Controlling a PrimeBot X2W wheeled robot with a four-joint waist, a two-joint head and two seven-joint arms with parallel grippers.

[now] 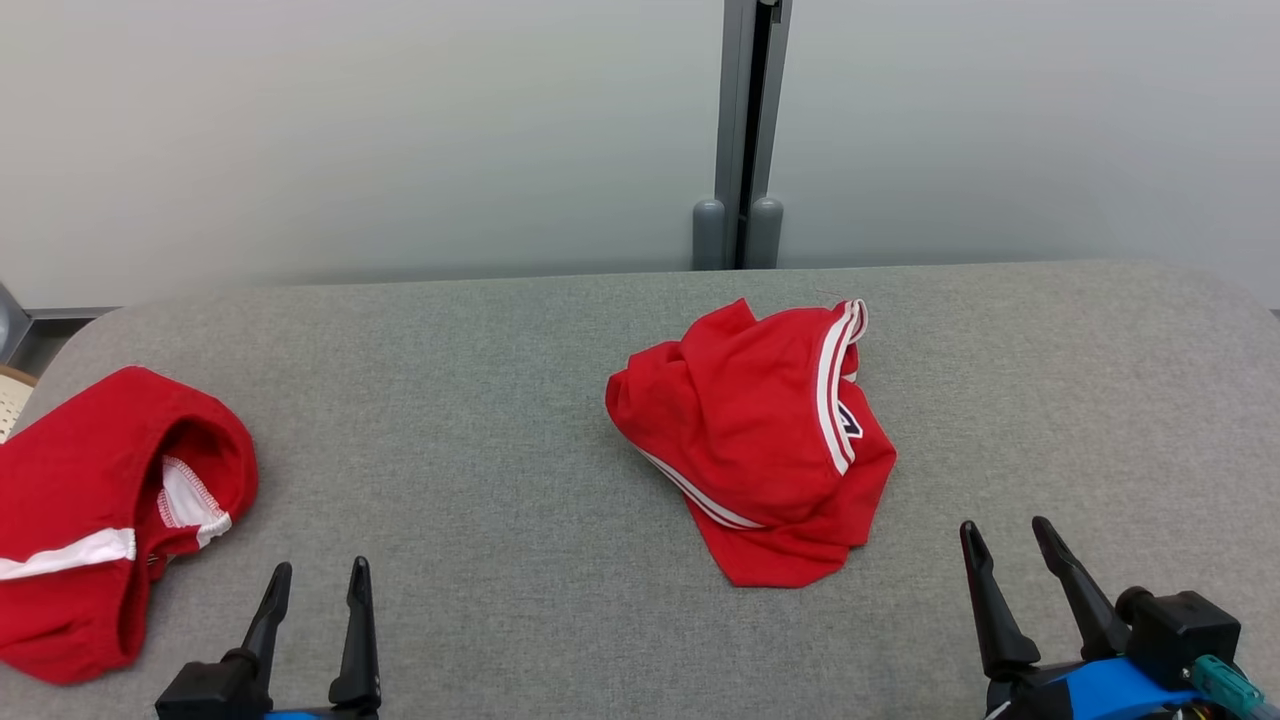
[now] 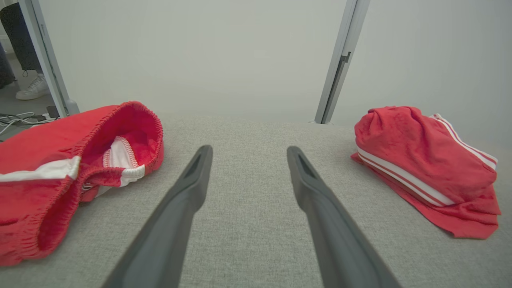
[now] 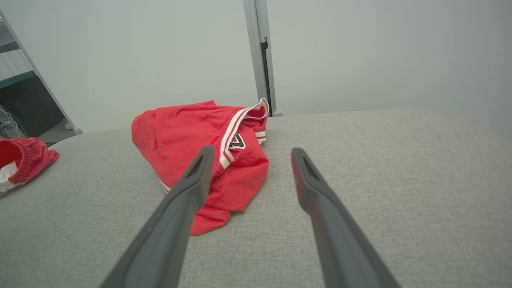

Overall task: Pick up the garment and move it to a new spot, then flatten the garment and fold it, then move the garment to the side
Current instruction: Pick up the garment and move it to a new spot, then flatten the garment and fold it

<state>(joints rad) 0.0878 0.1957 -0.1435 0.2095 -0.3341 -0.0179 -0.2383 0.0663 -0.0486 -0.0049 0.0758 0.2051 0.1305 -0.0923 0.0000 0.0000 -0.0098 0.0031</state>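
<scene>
left gripper (image 1: 321, 566) & right gripper (image 1: 1003, 525) sit at the near edge of the bench (image 1: 500, 400), fingers spread, holding nothing, prob. poised for the pick. garment (image 1: 760, 440) lies crumpled mid-bench, nearer the right gripper, so that arm looks best placed. 2nd red garment (image 1: 100, 500) lies far left.
</scene>
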